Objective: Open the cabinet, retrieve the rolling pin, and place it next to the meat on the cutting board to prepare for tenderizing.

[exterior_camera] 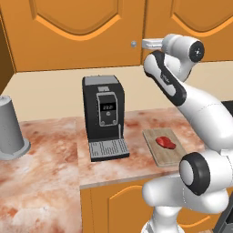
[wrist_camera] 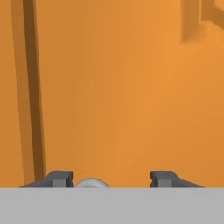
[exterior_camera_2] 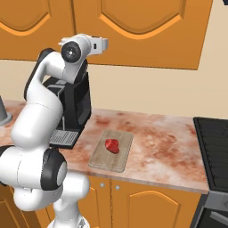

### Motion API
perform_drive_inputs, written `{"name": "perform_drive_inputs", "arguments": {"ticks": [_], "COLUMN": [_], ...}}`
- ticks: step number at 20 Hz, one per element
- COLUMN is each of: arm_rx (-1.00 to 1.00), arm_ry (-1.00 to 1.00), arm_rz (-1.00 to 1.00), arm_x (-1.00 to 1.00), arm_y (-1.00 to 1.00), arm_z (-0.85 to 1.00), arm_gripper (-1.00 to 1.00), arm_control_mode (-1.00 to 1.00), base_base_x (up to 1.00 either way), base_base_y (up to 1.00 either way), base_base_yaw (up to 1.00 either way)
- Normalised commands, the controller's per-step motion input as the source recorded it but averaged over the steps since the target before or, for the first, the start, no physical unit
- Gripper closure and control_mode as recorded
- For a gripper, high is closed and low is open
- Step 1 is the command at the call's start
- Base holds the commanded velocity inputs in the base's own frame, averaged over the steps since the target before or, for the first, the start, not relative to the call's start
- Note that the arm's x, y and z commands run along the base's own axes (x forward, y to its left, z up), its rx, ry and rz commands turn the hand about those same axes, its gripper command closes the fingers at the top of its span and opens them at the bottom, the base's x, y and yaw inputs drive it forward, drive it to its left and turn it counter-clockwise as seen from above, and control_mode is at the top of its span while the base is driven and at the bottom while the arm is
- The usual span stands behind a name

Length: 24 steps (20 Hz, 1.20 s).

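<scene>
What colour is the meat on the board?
Glossy red; the meat shows best in the right base view.

Black coffee machine (exterior_camera: 103, 116) on marbled counter (exterior_camera: 41, 182) — grey canister (exterior_camera: 10, 128) leftward

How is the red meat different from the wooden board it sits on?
The meat is a small, glossy red, rounded lump; the cutting board is a flat, light-brown rectangle with wood grain. The meat is far smaller than the cutting board and covers just a little patch near its middle. The meat bulges upward, while the cutting board lies flat on the counter. What they share: both sit beside the black coffee machine.
</scene>
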Motion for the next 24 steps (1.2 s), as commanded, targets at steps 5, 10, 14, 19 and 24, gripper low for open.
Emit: {"name": "perform_drive_inputs", "arguments": {"ticks": [5, 10, 14, 19, 24], "arm_rx": [0.0, 0.0, 0.0, 0.0, 0.0], "arm_ry": [0.02, 0.06, 0.1, 0.08, 0.05], "arm_rz": [0.03, 0.04, 0.04, 0.05, 0.05], "arm_x": [0.19, 0.25, 0.39, 0.31, 0.23], "arm_y": [0.16, 0.29, 0.5, 0.43, 0.3], "arm_z": [-0.08, -0.18, -0.31, -0.27, -0.2], "arm_gripper": [1.0, 1.0, 1.0, 1.0, 1.0], "arm_control_mode": [-1.0, -1.0, -1.0, -1.0, -1.0], "base_base_x": [0.0, 0.0, 0.0, 0.0, 0.0], "base_base_y": [0.0, 0.0, 0.0, 0.0, 0.0], "base_base_yaw": [0.0, 0.0, 0.0, 0.0, 0.0]}}
